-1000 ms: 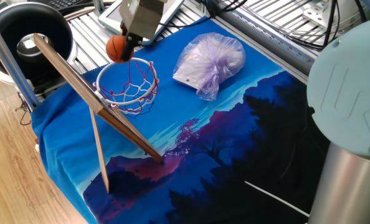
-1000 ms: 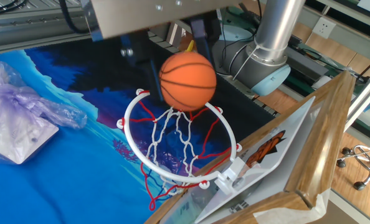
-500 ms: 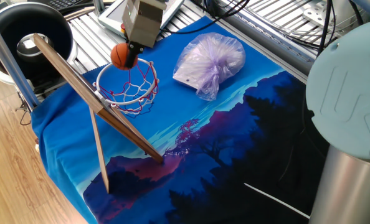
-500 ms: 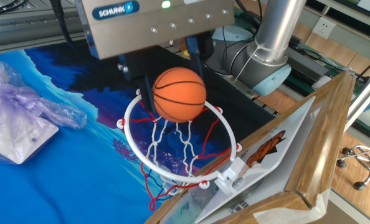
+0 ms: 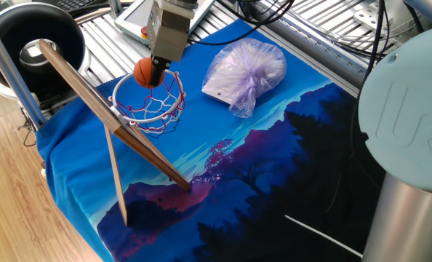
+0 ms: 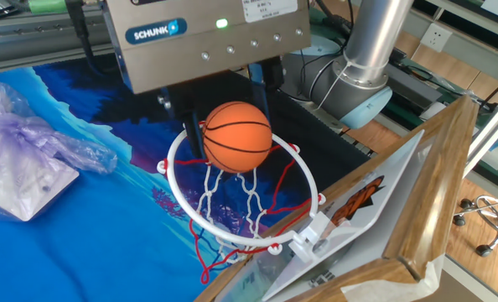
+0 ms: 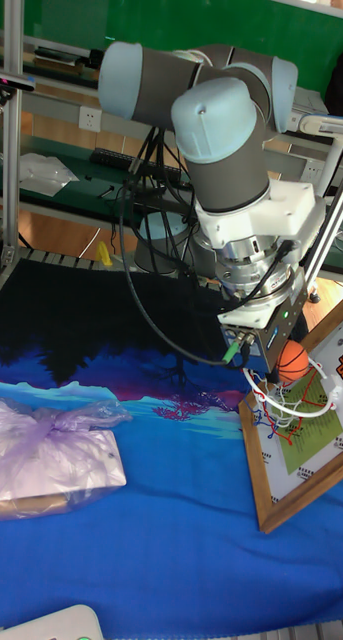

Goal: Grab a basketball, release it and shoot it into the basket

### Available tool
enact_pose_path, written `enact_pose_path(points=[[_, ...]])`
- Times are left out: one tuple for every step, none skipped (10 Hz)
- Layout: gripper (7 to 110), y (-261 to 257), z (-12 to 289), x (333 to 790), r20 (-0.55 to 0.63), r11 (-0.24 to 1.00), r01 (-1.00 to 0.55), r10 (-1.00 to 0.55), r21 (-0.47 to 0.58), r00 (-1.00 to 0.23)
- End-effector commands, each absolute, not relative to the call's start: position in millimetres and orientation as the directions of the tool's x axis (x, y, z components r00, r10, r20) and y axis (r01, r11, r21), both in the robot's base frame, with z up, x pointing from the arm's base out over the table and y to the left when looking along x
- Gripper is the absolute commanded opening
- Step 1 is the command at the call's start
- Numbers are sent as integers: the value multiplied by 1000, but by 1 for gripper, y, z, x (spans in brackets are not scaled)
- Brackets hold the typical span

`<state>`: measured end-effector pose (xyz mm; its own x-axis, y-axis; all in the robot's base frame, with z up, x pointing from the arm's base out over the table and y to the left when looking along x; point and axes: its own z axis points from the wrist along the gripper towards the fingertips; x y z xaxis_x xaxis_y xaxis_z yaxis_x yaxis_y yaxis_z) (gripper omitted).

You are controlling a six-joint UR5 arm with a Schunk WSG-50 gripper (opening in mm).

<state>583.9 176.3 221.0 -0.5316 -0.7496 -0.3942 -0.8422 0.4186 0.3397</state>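
Observation:
The orange basketball with dark seams hangs right at the top of the basket's ring, partly inside its opening. My gripper comes down from above and is shut on the ball, with a dark finger on either side. In one fixed view the ball sits over the far side of the basket, under the gripper. The wooden backboard leans behind the red-and-white net. The tall fixed view shows the ball just above the net.
A pale purple plastic bag lies on the blue printed cloth to the right of the basket. A big black round tub stands beyond the backboard at the table's corner. The arm's blue-capped joint and grey link fill the right side.
The gripper has come down with the basketball, from just above the ring to the level of the ring. The basket and the bag have not moved.

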Motion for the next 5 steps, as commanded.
enact_pose_path(points=[[7, 185, 226, 583, -418, 411, -840, -734, 354, -535], [7, 189, 230, 584, -436, 407, -841, -724, 357, -535], [7, 193, 236, 583, -450, 410, -834, -707, 369, -546], [7, 195, 240, 583, -458, 414, -831, -696, 373, -553], [7, 199, 244, 583, -474, 409, -829, -683, 382, -555]])
